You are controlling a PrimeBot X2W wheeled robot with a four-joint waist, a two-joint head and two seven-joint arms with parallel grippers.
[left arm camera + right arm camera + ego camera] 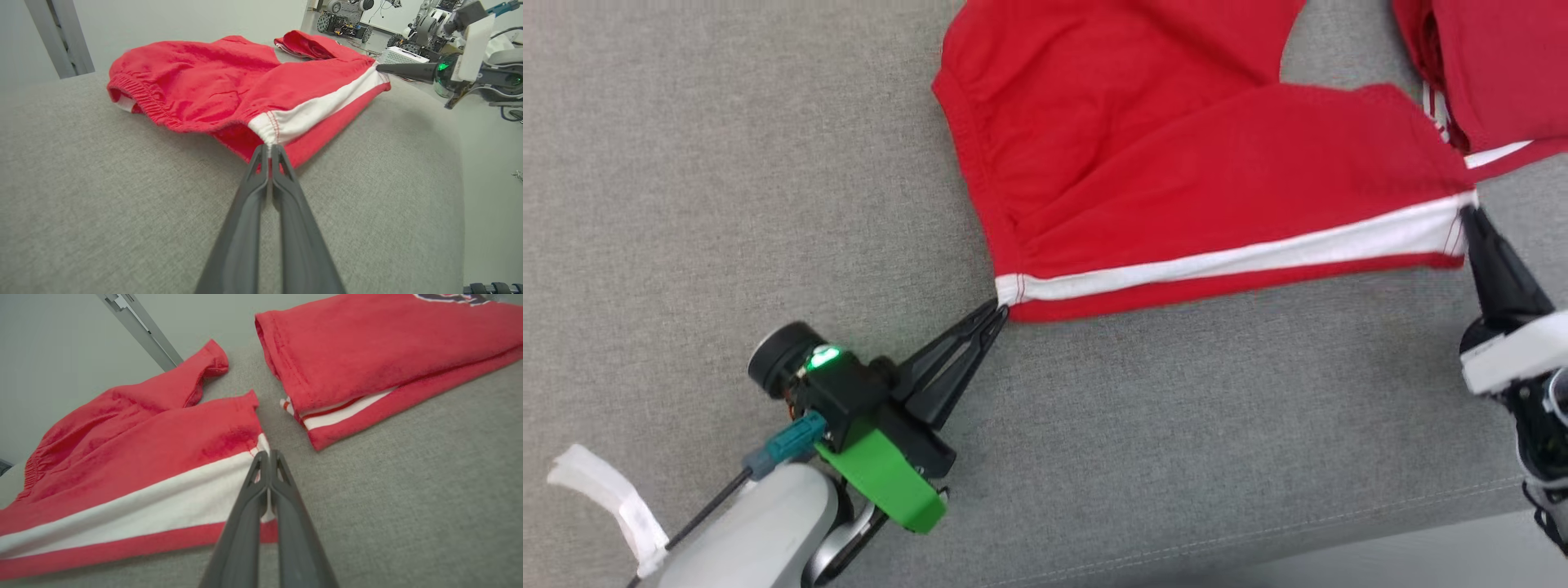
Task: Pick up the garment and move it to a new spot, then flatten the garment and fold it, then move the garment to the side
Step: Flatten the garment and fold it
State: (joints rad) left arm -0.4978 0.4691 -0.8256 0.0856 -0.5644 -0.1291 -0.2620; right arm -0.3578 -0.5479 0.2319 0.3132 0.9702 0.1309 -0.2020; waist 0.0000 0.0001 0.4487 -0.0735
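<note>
Left hold: the left gripper (pixel 999 310) is pressed together on the waistband end of the white side stripe (pixel 1241 255). The cloth is puckered at the pinch.
Right hold: the right gripper (pixel 1466 214) is clamped on the leg-hem end of the same stripe.
Reason for hold: the side seam is judged to be tensioned between the two pinch points, so the near edge is drawn straight for flattening.
Garment location: the red cloth shorts with a gathered elastic waistband (pixel 1176 188) are laid on the grey fabric-covered counter (pixel 727 163). The near edge is spanned between the grippers.
Garment look: the near leg lies mostly flat and the stripe is taut. Creases are seen fanning from the waistband corner. The far leg is splayed away, with its hem curled up in the right wrist view.
Neighbour: a folded red garment with white trim (pixel 1503 73) is set just beside the held hem, with a strip of bare counter between them.
Stage: flattening is judged to be in hand, and no fold has been made yet.
Risk: a thin pinch may slip if the seam is pulled harder.
</note>
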